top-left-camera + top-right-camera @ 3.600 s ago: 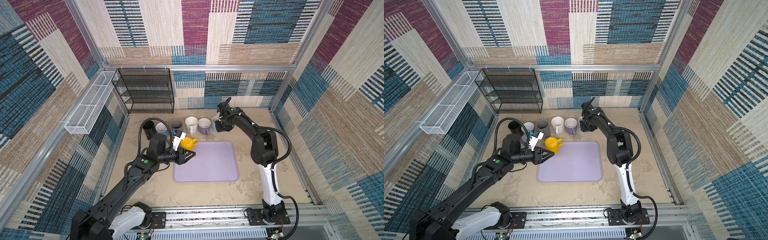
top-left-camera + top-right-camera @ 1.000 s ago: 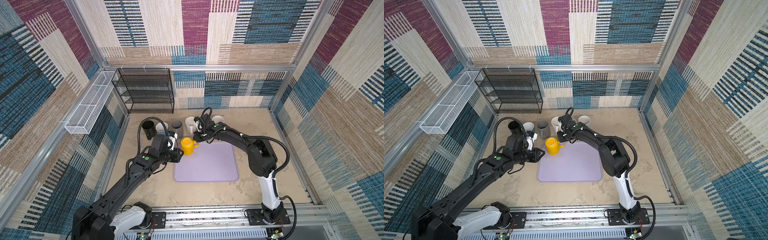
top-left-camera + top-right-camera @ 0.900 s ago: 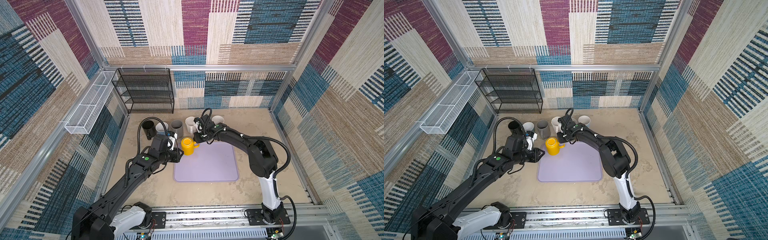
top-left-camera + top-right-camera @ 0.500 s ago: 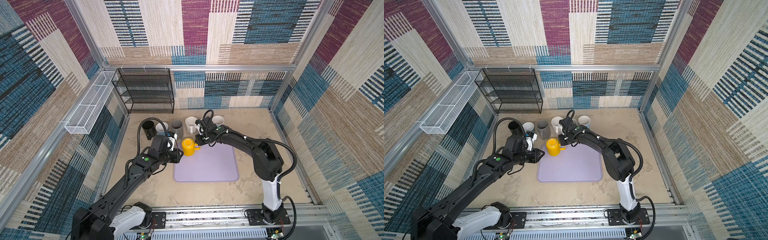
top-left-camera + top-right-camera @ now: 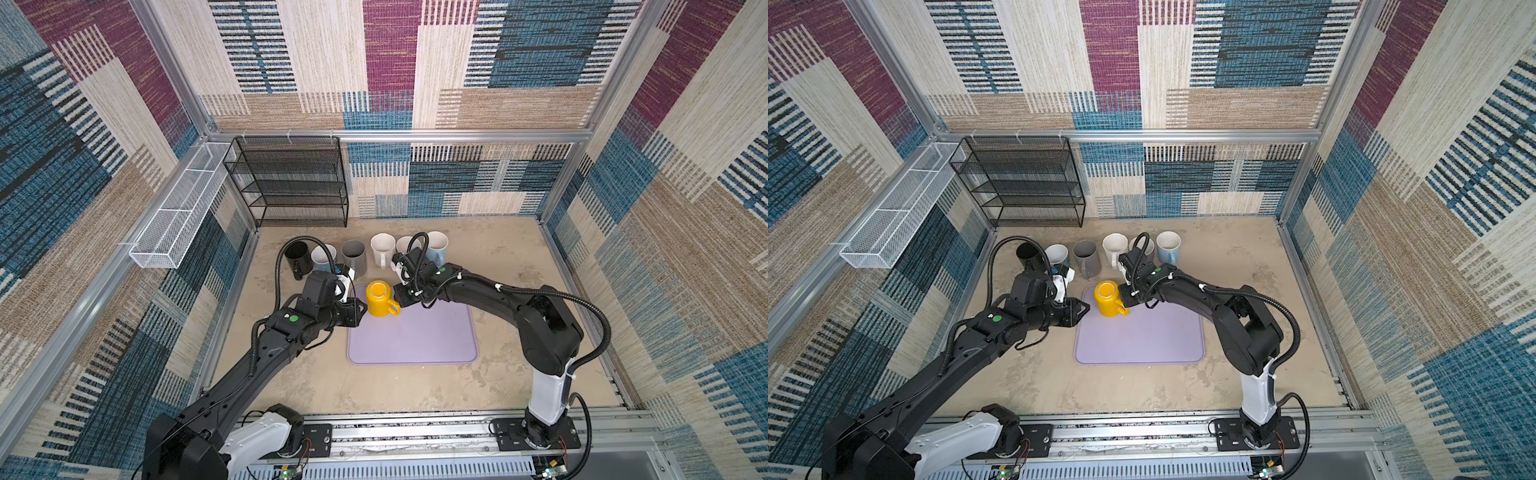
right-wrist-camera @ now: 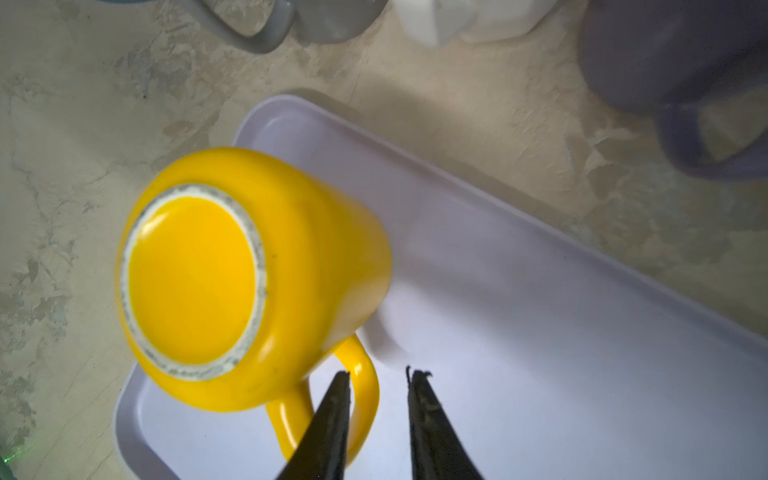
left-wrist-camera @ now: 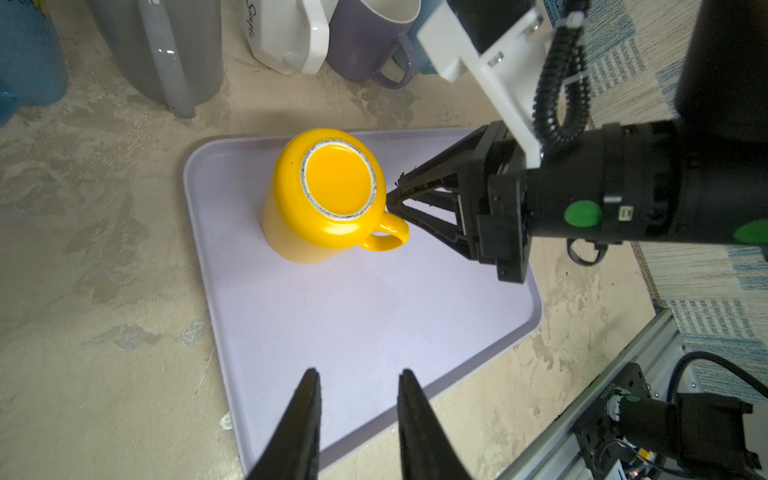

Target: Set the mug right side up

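Your left arm reaches in low from the left side, and its left gripper (image 5: 360,309) slants downward, pointing toward the middle with the jaws a narrow gap apart. Your right arm stretches across from the right with its elbow bent. Its right gripper (image 5: 399,297) faces the left one, angled downward, jaws also narrowly parted.

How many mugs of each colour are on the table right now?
yellow mug: 1
black mug: 1
dark blue mug: 1
grey mug: 1
white mug: 1
purple mug: 1
pale blue mug: 1
Total: 7
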{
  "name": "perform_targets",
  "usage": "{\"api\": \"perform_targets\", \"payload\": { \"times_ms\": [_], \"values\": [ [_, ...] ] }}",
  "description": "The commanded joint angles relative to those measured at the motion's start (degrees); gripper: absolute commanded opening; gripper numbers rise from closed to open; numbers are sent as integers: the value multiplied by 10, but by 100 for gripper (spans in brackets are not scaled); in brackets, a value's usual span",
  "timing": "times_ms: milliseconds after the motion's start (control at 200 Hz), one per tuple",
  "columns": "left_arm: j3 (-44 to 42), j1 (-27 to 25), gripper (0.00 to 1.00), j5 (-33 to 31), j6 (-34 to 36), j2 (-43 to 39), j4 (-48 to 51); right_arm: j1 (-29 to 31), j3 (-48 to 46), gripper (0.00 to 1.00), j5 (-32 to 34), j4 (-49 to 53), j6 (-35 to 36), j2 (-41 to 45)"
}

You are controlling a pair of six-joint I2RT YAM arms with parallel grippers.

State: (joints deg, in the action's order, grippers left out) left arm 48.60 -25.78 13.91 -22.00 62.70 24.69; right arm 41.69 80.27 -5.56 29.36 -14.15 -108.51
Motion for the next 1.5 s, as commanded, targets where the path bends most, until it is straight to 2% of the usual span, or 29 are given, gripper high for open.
{"api": "perform_targets", "payload": {
  "times_ms": [0, 255, 586, 751, 1232, 1498],
  "values": [
    [-2, 0, 29, 4, 1, 1, -3, 12, -16, 28, 0, -20, -17, 15],
    [-1, 1, 29, 4, 0, 11, -3, 57, -37, 28, -18, -44, -50, 23],
    [6, 0, 29, -4, 2, 23, 7, 105, 9, 27, -49, -76, -95, -11],
    [10, 0, 29, -10, 3, 25, 13, 108, 20, 26, -32, -69, -92, -10],
    [15, 0, 30, -8, 0, 38, 10, 104, -9, 28, 66, -48, -66, 83],
    [20, 0, 30, -8, 6, 38, 21, 98, -34, 30, 78, -61, -59, 125]
  ]
}}
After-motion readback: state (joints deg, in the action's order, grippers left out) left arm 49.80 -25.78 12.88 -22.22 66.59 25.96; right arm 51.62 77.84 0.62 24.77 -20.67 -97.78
